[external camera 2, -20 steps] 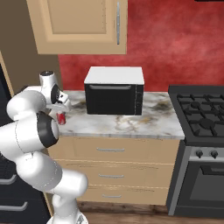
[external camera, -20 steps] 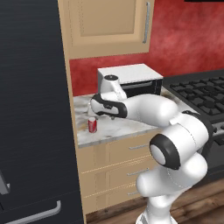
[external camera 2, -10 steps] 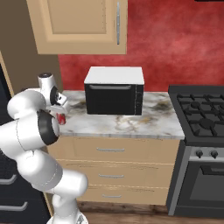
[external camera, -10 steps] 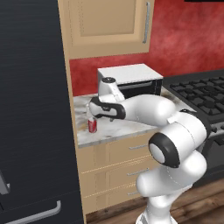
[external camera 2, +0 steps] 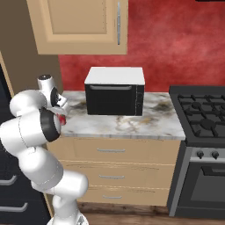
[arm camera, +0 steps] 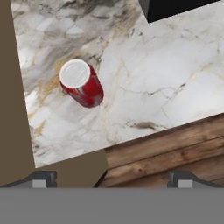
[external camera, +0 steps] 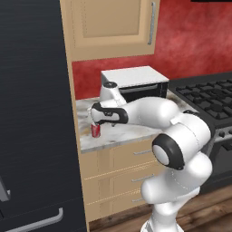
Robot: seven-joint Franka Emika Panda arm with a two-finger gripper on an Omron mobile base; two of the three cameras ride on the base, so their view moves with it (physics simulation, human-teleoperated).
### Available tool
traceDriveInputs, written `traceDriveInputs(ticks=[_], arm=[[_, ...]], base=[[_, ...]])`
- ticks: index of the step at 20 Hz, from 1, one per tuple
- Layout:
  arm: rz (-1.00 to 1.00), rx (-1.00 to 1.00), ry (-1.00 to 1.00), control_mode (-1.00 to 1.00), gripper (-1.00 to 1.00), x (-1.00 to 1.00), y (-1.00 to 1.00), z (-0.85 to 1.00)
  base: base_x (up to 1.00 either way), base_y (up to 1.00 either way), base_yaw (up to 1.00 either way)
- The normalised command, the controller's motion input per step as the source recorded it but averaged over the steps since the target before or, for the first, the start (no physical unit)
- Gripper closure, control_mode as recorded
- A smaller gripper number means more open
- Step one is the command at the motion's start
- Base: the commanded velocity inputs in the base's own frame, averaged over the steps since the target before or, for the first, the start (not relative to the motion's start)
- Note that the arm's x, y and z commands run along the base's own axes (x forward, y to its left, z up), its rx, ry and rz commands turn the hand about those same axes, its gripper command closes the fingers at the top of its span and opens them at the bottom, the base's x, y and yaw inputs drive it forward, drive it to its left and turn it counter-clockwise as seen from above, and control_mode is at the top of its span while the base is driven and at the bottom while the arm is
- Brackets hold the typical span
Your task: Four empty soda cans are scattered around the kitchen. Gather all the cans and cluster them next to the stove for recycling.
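Note:
One red soda can (external camera: pixel 95 130) with a silver top stands upright near the left end of the marble counter (external camera: pixel 127 132). My gripper (external camera: pixel 96 120) hangs just above it, pointing down, open with nothing between its fingers. In the hand view the soda can (arm camera: pixel 82 84) lies up and left of the wide-apart fingertips of the gripper (arm camera: pixel 111 180). From the right base view only a sliver of the soda can (external camera 2: pixel 63 119) shows behind my arm. The stove (external camera: pixel 206 97), black with iron grates, stands at the counter's right end, also seen as the stove (external camera 2: pixel 203 117).
A black microwave (external camera: pixel 134 82) with a white top sits at the back of the counter, right of the can. A tall dark fridge (external camera: pixel 31 118) and a brown side panel (arm camera: pixel 11 100) wall in the counter's left end. A wood cabinet (external camera: pixel 113 27) hangs overhead.
My hand has edged slightly left above the can. The can has stayed put and the jaws have stayed open.

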Motion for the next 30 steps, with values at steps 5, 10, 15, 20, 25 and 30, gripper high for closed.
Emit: traceDriveInputs(ticks=[5, 10, 15, 20, 25, 30], arm=[[-0.02, 0.00, 0.00, -1.00, -1.00, 0.16, 0.04, -0.05], [-0.02, 0.00, 0.00, -1.00, -1.00, 0.13, 0.05, -0.08], [-0.02, 0.00, 0.00, -1.00, -1.00, 0.11, 0.05, -0.09], [-0.04, 0.00, 0.00, -1.00, -1.00, 0.11, 0.08, -0.10], [-0.04, 0.00, 0.00, -1.00, -1.00, 0.11, 0.05, -0.09], [-0.04, 0.00, 0.00, -1.00, -1.00, 0.16, 0.06, -0.06]], base=[[0.00, 0.00, 0.00], [0.00, 0.00, 0.00], [0.00, 0.00, 0.00], [0.00, 0.00, 0.00], [0.00, 0.00, 0.00], [0.00, 0.00, 0.00]])
